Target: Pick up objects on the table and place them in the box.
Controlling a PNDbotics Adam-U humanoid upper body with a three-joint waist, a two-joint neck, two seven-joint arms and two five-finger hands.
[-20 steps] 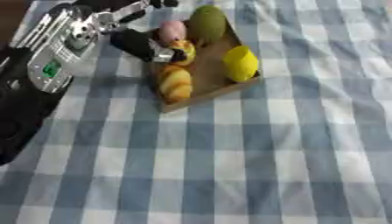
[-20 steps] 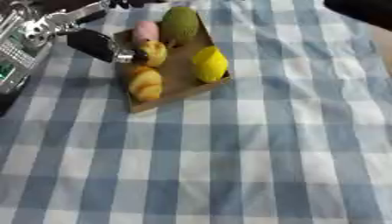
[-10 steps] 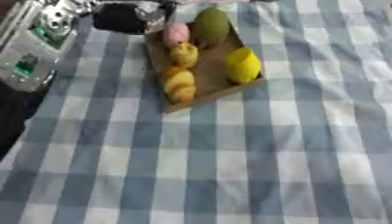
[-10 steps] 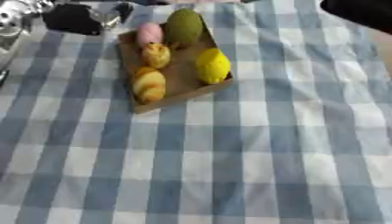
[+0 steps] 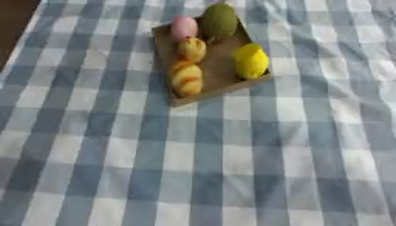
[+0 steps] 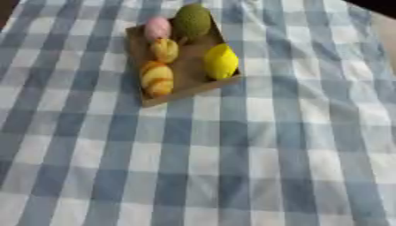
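A shallow brown cardboard box (image 5: pixel 220 75) sits tilted at the upper middle of the checked cloth. Inside it lie a green fruit (image 5: pixel 219 20) at the far end, a pink piece (image 5: pixel 184 27) beside it, a yellow lemon (image 5: pixel 251 61) on the right, a small orange-yellow piece (image 5: pixel 191 49) and a larger orange-yellow one (image 5: pixel 187 79) on the left. Neither hand shows in either view.
The blue and white checked cloth (image 5: pixel 232 167) covers the whole table. A dark strip (image 5: pixel 15 26) runs along the upper left edge. A dark shape (image 6: pixel 379 5) cuts the upper right corner in the right eye view.
The left arm and hand, which hovered at the box's upper left, have withdrawn up and left out of view. The orange-yellow piece stays in the box.
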